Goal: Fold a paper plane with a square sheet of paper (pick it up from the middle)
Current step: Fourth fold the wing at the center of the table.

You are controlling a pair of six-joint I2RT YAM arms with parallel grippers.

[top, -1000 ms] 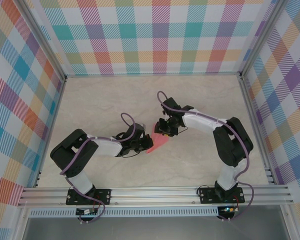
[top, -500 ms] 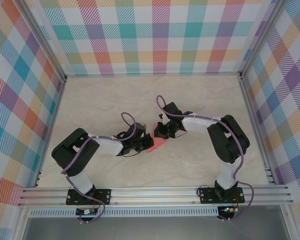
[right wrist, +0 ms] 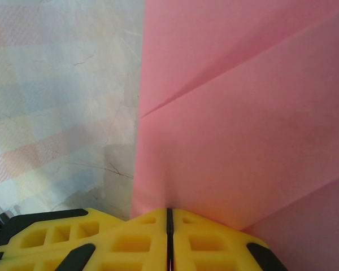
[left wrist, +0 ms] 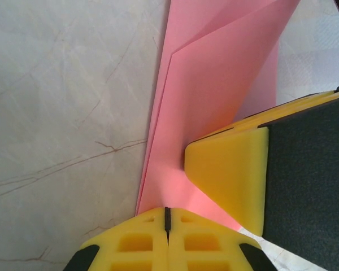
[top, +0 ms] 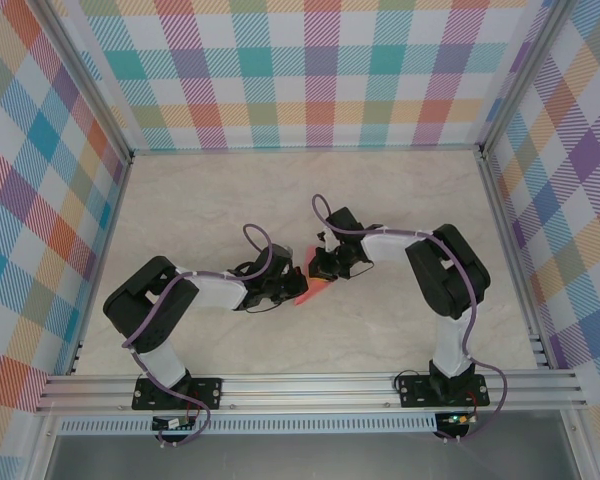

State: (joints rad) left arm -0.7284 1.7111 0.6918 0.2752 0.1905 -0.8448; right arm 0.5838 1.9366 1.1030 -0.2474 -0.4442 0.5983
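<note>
Right claw nearer, now tight on folded paper sheet.

I count from here: arms 2, left arm and right arm | grippers 2, left gripper and right gripper | folded pink paper sheet 1 | table 1 | plaid walls 3, left wall, far wall, right wall
</note>
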